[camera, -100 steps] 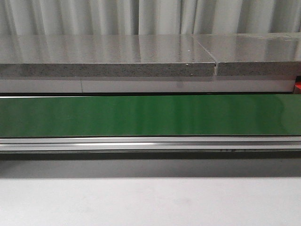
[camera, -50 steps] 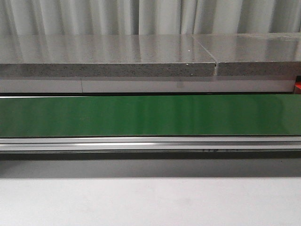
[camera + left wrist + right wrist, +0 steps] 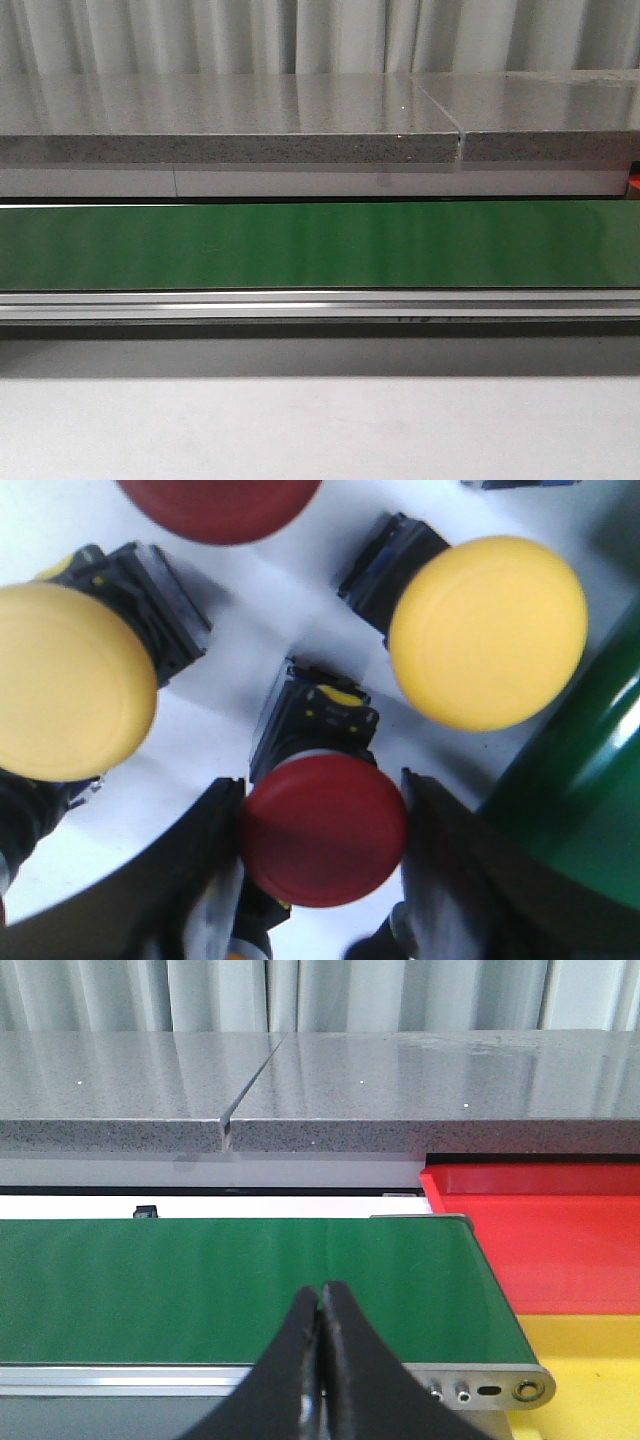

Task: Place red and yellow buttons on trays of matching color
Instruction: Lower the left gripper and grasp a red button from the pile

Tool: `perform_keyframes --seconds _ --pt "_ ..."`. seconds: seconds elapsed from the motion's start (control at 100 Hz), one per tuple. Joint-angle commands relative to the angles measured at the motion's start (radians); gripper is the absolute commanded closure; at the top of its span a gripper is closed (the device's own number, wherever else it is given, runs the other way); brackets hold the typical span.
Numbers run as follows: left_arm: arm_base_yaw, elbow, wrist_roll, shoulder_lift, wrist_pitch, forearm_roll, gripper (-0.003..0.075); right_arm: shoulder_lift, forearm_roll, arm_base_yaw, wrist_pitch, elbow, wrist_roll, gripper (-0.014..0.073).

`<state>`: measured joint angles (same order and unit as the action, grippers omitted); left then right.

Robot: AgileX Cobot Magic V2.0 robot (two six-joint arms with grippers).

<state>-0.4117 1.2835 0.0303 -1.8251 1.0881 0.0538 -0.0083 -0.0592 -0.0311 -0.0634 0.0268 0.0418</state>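
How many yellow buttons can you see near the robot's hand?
2. One yellow button sits to one side of the red button between the left gripper fingers; the other yellow button lies beside the green belt. More may lie outside the frame.

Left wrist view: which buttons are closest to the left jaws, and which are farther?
1. Small red button, between the jaws.
2. The two yellow buttons, one beside the green belt, the other opposite: too close to call.
3. Big red button, farthest.
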Motion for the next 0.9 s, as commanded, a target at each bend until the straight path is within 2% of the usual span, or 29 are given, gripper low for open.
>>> perform_keyframes --seconds 0.0,0.14,0.62,0.89 --pt "0.001 0.029 0.006 0.053 -0.018 0.005 0.0512 -0.011 0.009 -0.004 0.078 -0.014 0.007 0.0661" --pt "0.001 0.029 0.005 0.101 -0.025 -0.008 0.0512 -0.011 0.009 -0.004 0.078 -0.014 0.007 0.0661" --pt "0.005 0.029 -0.048 0.275 0.071 -0.01 0.0512 -0.011 0.009 -0.004 0.078 -0.014 0.007 0.0661" --pt "0.101 0.03 -0.067 0.286 0.061 -0.01 0.0512 -0.011 0.009 -0.004 0.078 -0.014 0.007 0.0661"
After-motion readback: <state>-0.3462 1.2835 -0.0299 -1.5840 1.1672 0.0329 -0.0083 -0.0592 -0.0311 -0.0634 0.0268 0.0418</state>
